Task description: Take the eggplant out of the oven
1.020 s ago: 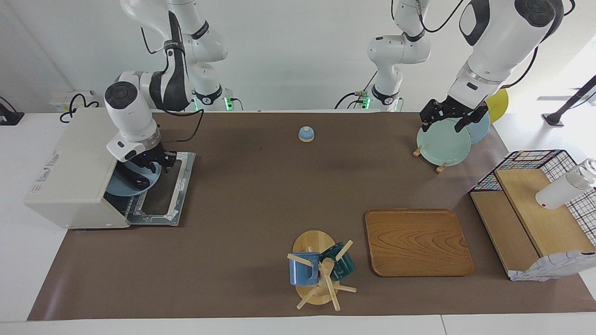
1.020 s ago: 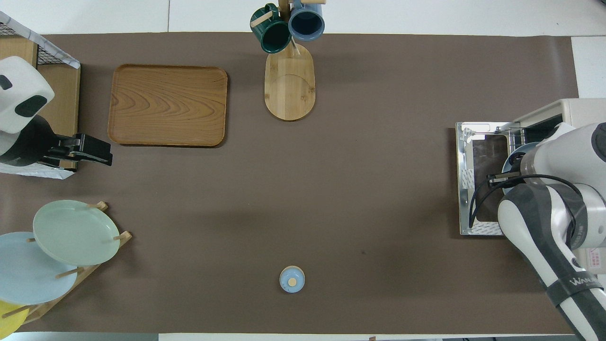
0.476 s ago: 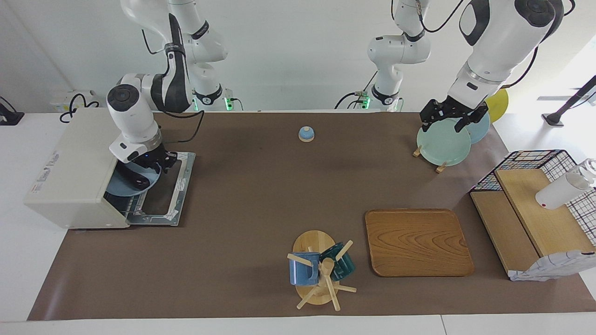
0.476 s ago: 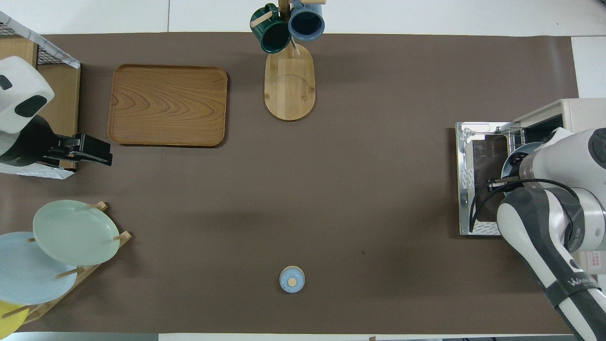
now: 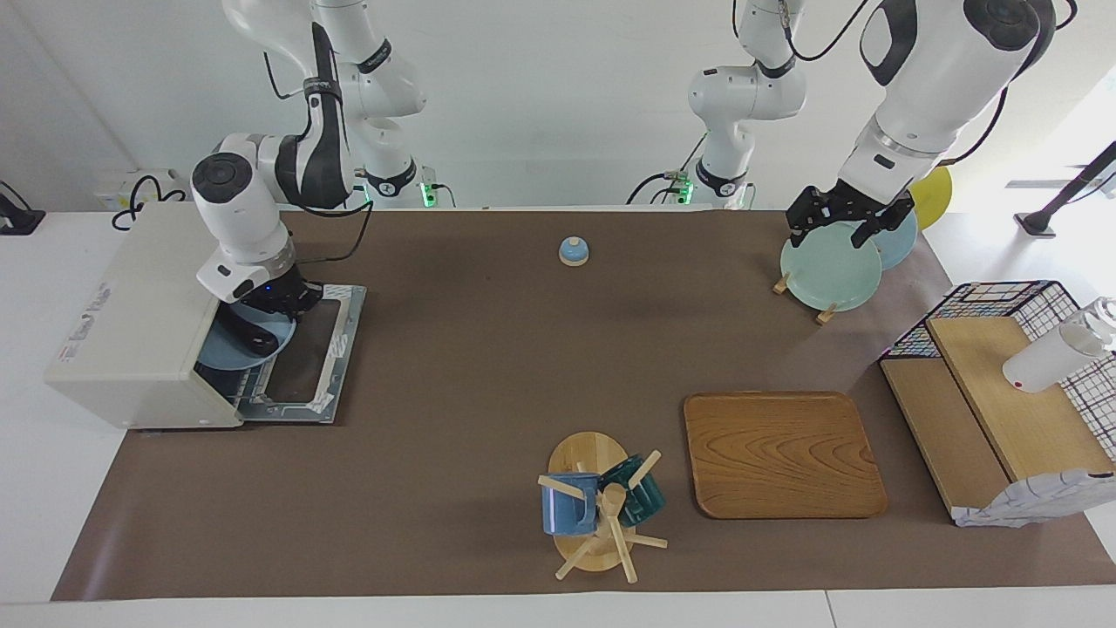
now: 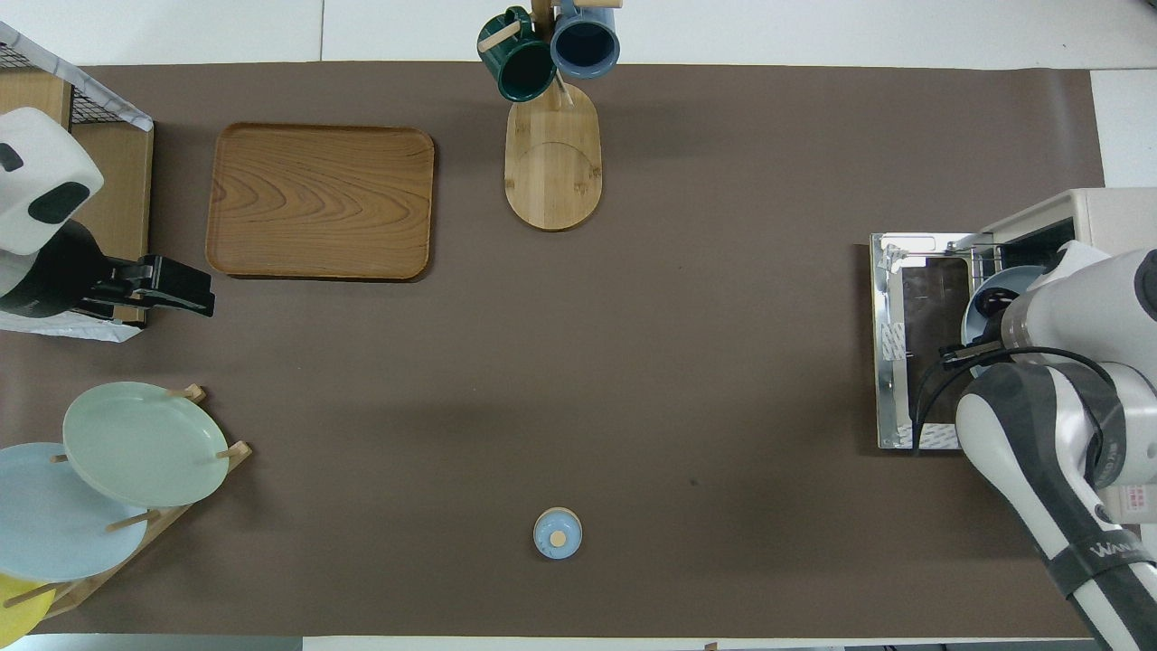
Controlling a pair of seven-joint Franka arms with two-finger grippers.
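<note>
The cream-white oven [image 5: 131,296] stands at the right arm's end of the table, its glass door [image 5: 307,359] dropped flat onto the mat. A light blue plate [image 5: 225,354] lies in the oven's mouth on the rack. The dark eggplant [image 5: 248,336] lies on that plate, partly under my right gripper [image 5: 277,301], which reaches down into the oven's mouth just above it. In the overhead view the right arm covers most of the plate [image 6: 981,312] and eggplant [image 6: 997,301]. My left gripper [image 5: 844,228] waits open over the plate rack.
A plate rack with a green plate [image 5: 830,266] stands at the left arm's end. A wooden tray [image 5: 783,453], a mug tree [image 5: 597,506], a small blue bell [image 5: 573,251] and a wire basket with wooden boards [image 5: 1003,384] are also on the mat.
My right arm has shifted a little toward the oven's mouth, bringing its gripper farther in over the plate. The left arm has not moved.
</note>
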